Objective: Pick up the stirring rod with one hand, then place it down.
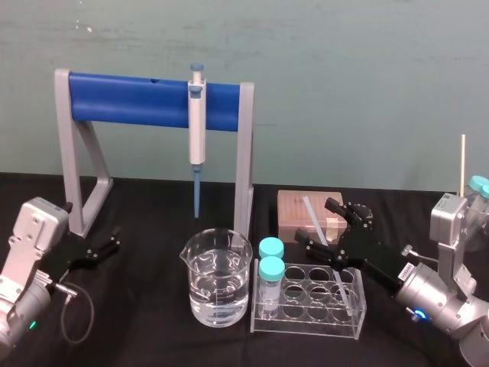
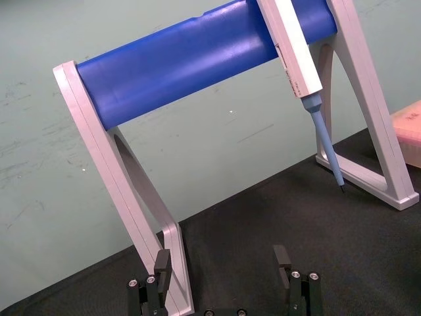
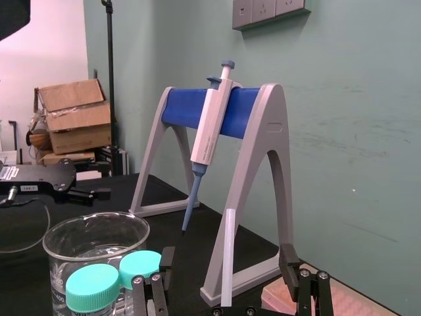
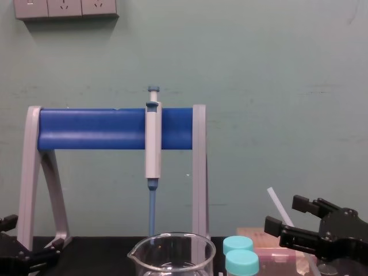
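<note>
The stirring rod (image 1: 340, 281) is a thin translucent-white stick that leans tilted, with its lower end in the clear tube rack (image 1: 306, 321) and its upper end over a tan box. My right gripper (image 1: 315, 223) is open, one finger on each side of the rod's upper part and neither touching it. In the right wrist view the rod (image 3: 227, 240) stands midway in the gap of the right gripper (image 3: 227, 263). The chest view has the rod (image 4: 275, 200) by the right gripper (image 4: 283, 213) at lower right. My left gripper (image 1: 107, 246) rests open at the far left, with nothing between its fingers (image 2: 281, 258).
A glass beaker (image 1: 216, 279) of water stands left of the rack. Two teal-capped tubes (image 1: 270, 269) sit in the rack's left end. A grey pipette (image 1: 197, 122) hangs on the blue-barred stand (image 1: 153, 99) behind. The tan box (image 1: 294, 210) lies behind the rack.
</note>
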Robot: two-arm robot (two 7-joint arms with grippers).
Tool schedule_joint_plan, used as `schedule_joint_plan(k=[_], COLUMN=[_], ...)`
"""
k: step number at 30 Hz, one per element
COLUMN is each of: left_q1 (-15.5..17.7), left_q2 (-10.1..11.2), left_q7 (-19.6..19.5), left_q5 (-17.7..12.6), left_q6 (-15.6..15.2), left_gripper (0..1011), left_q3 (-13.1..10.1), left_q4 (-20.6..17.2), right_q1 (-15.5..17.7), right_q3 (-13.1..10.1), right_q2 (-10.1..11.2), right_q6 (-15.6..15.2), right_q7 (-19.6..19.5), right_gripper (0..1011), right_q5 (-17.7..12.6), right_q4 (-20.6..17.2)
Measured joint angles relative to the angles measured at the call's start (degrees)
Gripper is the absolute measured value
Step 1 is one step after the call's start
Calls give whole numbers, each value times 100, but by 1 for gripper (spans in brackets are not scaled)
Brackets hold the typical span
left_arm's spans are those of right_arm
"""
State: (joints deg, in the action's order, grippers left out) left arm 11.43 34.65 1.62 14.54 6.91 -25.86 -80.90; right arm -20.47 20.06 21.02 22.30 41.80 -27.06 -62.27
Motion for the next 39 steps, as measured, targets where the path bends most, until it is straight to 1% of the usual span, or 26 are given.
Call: schedule_joint_plan(k=[9, 15, 16, 19, 23, 25, 28, 30, 32, 34, 35, 37, 38, 39], left_q1=[0, 0, 0, 0, 0, 0, 0, 0, 0, 0, 0, 0, 0, 0], left_q2=[0, 0, 0, 0, 0, 0, 0, 0, 0, 0, 0, 0, 0, 0], left_q7=[0, 0, 0, 0, 0, 0, 0, 0, 0, 0, 0, 0, 0, 0], left_q5=[0, 0, 0, 0, 0, 0, 0, 0, 0, 0, 0, 0, 0, 0], left_q6=[0, 0, 0, 0, 0, 0, 0, 0, 0, 0, 0, 0, 0, 0], left_gripper=[1000, 1000, 1000, 1000, 1000, 1000, 1000, 1000, 1000, 1000, 1000, 1000, 1001, 1000], left_q3=[0, 0, 0, 0, 0, 0, 0, 0, 0, 0, 0, 0, 0, 0], left_q4=[0, 0, 0, 0, 0, 0, 0, 0, 0, 0, 0, 0, 0, 0], right_q1=[13, 185, 185, 335, 471, 598, 709, 828, 898, 1009, 1009, 1085, 1124, 1137], right_q3=[-1, -39, -39, -99, -177, -273, -382, -507, -590, -733, -733, -848, -920, -948], right_q2=[4, 77, 77, 124, 143, 144, 128, 89, 64, 0, 0, -69, -111, -128], right_q6=[-1, -57, -57, 70, 224, 341, 381, 375, 319, 79, 79, -192, -391, -464], right_q7=[-8, -78, -78, -251, -445, -614, -805, -1052, -1218, -1563, -1563, -1835, -2013, -2085], right_gripper=[1003, 1003, 1003, 1003, 1003, 1003, 1003, 1003, 1003, 1003, 1003, 1003, 1003, 1003], right_q5=[5, -37, -37, 46, 160, 236, 311, 411, 466, 547, 547, 597, 623, 632], right_q4=[-28, -475, -475, -792, -1044, -1248, -1409, -1559, -1635, -1751, -1751, -1813, -1847, -1860])
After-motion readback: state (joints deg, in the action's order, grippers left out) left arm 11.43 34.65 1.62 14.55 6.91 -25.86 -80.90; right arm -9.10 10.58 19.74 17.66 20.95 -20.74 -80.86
